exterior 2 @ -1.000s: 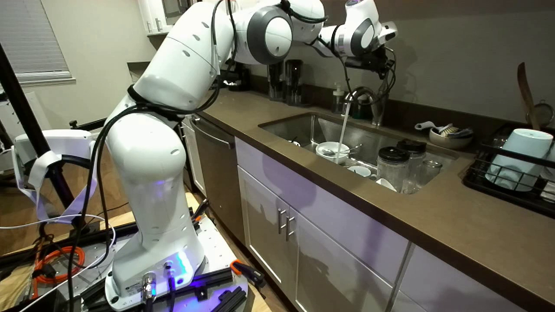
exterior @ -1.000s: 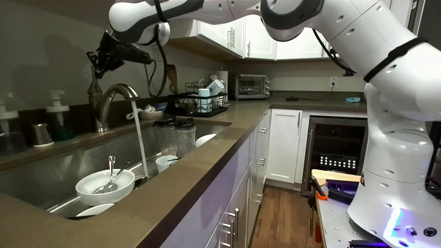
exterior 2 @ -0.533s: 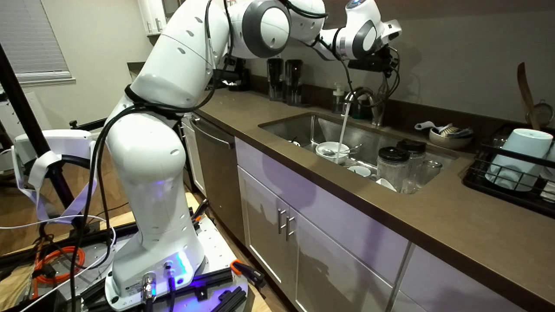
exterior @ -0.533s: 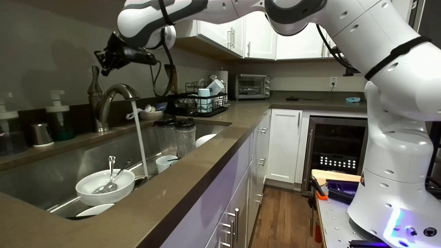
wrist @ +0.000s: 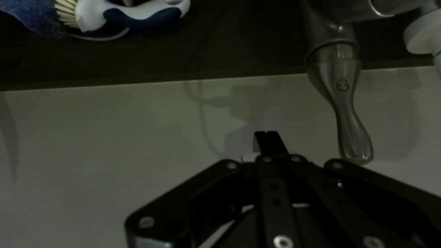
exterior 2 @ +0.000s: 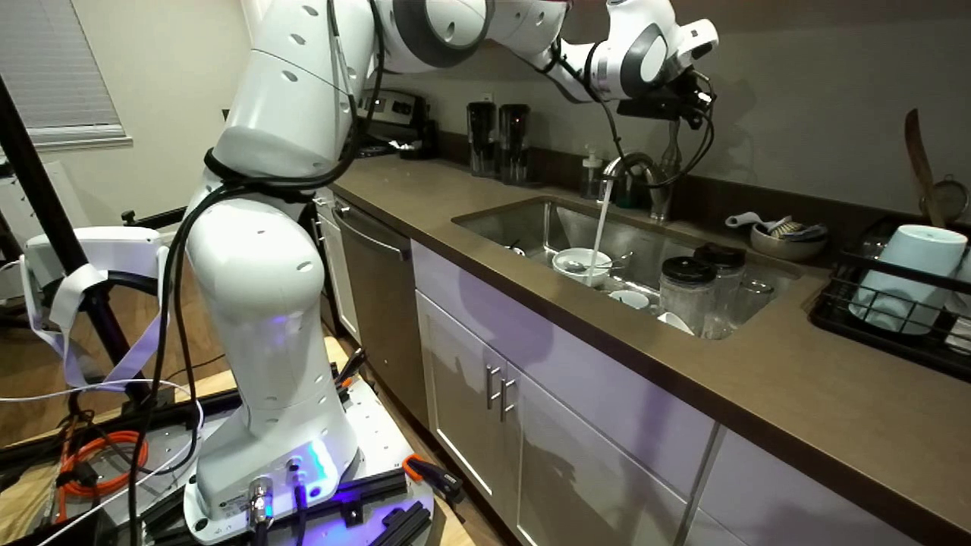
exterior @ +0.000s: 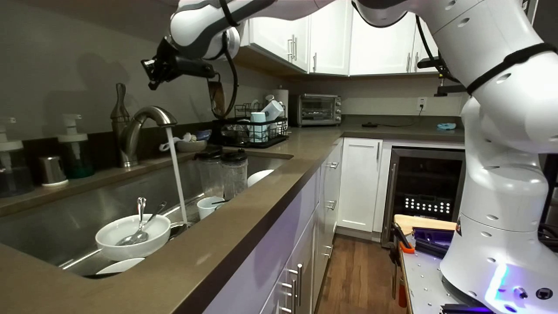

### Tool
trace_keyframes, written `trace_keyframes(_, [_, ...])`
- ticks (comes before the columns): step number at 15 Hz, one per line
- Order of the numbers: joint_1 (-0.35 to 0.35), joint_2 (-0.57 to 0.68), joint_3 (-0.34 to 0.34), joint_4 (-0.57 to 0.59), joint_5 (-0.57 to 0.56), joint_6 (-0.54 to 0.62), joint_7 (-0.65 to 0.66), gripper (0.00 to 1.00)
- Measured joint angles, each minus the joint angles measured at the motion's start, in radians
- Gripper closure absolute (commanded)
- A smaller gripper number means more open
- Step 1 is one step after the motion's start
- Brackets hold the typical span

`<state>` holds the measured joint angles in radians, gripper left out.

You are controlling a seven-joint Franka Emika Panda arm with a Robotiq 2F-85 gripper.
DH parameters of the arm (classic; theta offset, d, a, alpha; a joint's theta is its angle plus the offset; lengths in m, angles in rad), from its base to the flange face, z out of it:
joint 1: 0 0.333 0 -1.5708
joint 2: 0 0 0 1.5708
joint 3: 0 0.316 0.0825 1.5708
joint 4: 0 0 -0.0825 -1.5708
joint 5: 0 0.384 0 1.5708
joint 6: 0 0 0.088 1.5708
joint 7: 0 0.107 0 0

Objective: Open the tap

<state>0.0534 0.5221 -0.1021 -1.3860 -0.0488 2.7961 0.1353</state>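
Observation:
The tap (exterior: 130, 138) is brushed steel with an arched spout and an upright lever handle (exterior: 120, 104). A stream of water (exterior: 176, 174) runs from the spout into the sink. The tap (exterior 2: 660, 199) and the stream also show in the other exterior picture, partly behind a robot cable. In the wrist view the handle (wrist: 346, 103) points down at the right. My gripper (wrist: 267, 133) has its fingertips together with nothing between them. It is left of the handle there, apart from it. In an exterior view my gripper (exterior: 148, 75) hangs above and right of the handle, touching nothing.
The sink (exterior: 69, 213) holds a white bowl (exterior: 133, 237) with spoons, a cup (exterior: 208, 206) and lidded jars (exterior: 234, 174). Soap bottles (exterior: 74, 148) stand beside the tap. A brush (wrist: 93, 15) and a dish rack (exterior: 261, 133) are past the tap. The wall lies close behind.
My gripper has moved away from the tap handle, to the right and slightly up in an exterior view, uncovering the handle's top. The water runs in all frames.

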Motion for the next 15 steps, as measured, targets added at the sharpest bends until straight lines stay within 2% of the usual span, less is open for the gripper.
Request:
trace_keyframes(7, [0.047,-0.209,-0.070,-0.327,-0.041,0.084,0.040,0.98])
trace_keyframes(11, [0.073,-0.338,-0.083,-0.480,-0.079,-0.027,0.042,0.98])
trace_keyframes(15, [0.069,-0.451,-0.063,-0.563,-0.116,-0.174,0.042,0.99])
